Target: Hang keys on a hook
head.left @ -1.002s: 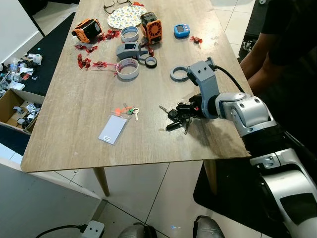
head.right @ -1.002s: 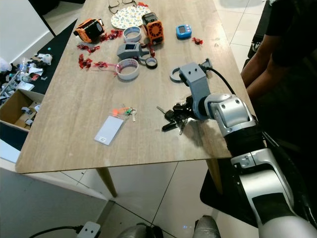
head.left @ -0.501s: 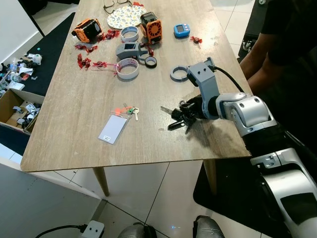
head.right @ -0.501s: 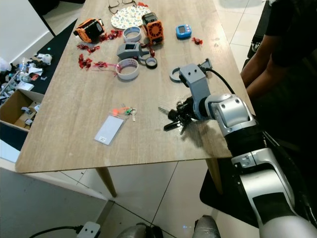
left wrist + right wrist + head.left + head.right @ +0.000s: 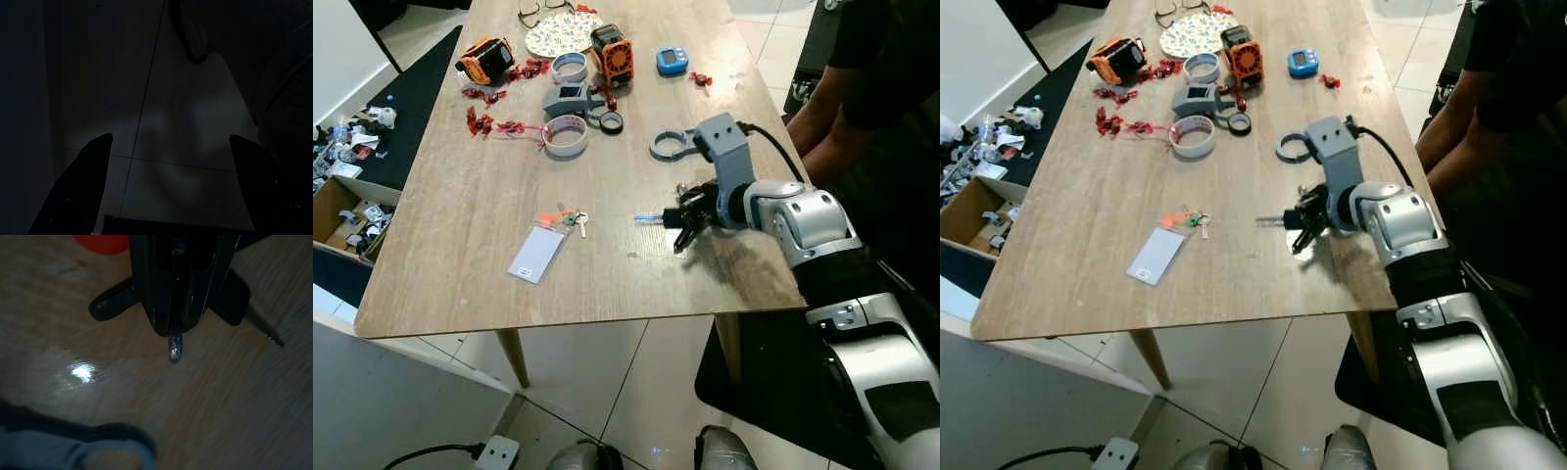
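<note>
One bunch of keys (image 5: 677,217) hangs pinched in the right end effector (image 5: 690,213), just above the table (image 5: 480,215), right of the white card (image 5: 536,255). Left end effector (image 5: 168,191) hangs spread over floor.

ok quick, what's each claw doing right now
Left claw: open, holding nothing, hanging idle over the tiled floor.
Right claw: closed on the bunch of keys, over the wooden table.

A lived-in room of a home: a wooden table (image 5: 460,215) on a pale tiled floor (image 5: 636,392), strewn with tape rolls (image 5: 566,135), eyeglasses (image 5: 540,10) and a patterned plate (image 5: 558,37), beside a cluttered cardboard box (image 5: 337,211).
</note>
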Motion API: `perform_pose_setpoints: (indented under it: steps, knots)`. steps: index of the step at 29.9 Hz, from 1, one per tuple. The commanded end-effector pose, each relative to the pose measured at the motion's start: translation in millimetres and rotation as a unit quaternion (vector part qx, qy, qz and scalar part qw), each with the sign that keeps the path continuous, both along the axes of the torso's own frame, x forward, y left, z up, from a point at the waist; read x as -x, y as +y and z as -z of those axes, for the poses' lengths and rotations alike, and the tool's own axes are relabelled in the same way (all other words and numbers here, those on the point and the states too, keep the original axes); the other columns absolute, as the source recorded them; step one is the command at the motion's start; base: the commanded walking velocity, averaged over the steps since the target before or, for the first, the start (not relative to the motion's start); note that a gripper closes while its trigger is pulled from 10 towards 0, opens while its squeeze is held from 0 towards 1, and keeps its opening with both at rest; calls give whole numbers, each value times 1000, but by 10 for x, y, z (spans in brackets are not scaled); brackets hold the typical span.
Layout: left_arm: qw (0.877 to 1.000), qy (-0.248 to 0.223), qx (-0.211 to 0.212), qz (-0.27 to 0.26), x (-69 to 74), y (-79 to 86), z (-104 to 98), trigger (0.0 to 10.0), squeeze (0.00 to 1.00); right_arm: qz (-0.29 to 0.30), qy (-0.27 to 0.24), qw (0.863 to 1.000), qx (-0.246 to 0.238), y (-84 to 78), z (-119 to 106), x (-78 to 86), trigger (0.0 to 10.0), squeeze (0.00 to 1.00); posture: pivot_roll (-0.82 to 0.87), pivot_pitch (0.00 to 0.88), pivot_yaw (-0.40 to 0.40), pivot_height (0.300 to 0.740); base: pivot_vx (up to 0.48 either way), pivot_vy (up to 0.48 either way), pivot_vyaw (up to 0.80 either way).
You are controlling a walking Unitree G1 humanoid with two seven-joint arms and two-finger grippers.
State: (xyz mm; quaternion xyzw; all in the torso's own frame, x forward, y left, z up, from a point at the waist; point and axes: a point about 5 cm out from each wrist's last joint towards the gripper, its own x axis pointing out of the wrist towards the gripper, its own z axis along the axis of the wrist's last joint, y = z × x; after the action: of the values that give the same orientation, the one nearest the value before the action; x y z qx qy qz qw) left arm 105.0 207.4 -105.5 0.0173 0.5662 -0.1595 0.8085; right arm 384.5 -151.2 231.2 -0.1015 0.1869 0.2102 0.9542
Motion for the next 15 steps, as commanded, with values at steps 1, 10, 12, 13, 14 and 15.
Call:
perform_pose_setpoints:
  steps: [1, 10, 12, 13, 14, 15]
  knots:
    - [1000, 22, 18, 8, 122, -76, 39, 10000, 0, 0, -29, 999, -37, 17, -54, -11, 10000, 0, -151, 233, 118, 740, 0, 0, 0]
    - [1000, 15, 14, 0, 94, -73, 34, 10000, 0, -53, -143, 975, -160, 118, -346, 83, 10000, 0, -143, 204, 121, 740, 0, 0, 0]
    - [1000, 13, 14, -1, 88, -72, 33, 10000, 0, -70, -157, 967, -189, 156, -379, 124, 5098, 0, -142, 198, 121, 740, 0, 0, 0]
    - [1000, 11, 13, -2, 81, -70, 31, 10000, 0, -85, -169, 958, -215, 187, -409, 164, 0, 0, -140, 193, 122, 740, 0, 0, 0]
    - [1000, 10, 13, -3, 75, -68, 29, 10000, 0, -99, -177, 952, -229, 220, -425, 201, 0, 0, -140, 185, 124, 740, 0, 0, 0]
    - [1000, 10, 13, -3, 75, -68, 29, 10000, 0, -99, -177, 952, -229, 220, -425, 201, 0, 0, -140, 185, 124, 740, 0, 0, 0]
